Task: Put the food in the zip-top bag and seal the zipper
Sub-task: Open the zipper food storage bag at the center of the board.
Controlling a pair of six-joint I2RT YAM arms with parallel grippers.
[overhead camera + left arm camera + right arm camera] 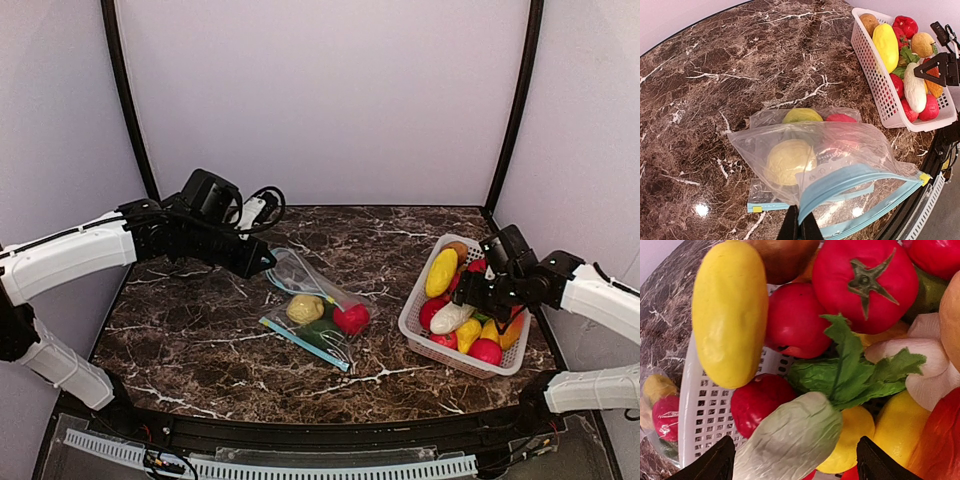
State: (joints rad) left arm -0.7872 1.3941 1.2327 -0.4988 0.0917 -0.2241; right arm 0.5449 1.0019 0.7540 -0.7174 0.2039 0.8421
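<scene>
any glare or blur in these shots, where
Left wrist view: a bright glare spot on the table, sheen on the bag. Right wrist view: very close, the fingers dark and soft-edged. Top view: evenly lit, soft shadows.

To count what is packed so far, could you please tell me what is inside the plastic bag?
Through the clear bag I see a pale yellow fruit, a red fruit and a green piece. Anything beneath them is hidden.

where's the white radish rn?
Top view, right side: the white radish lies in the basket, next to the long yellow fruit, under the open right gripper.
</scene>
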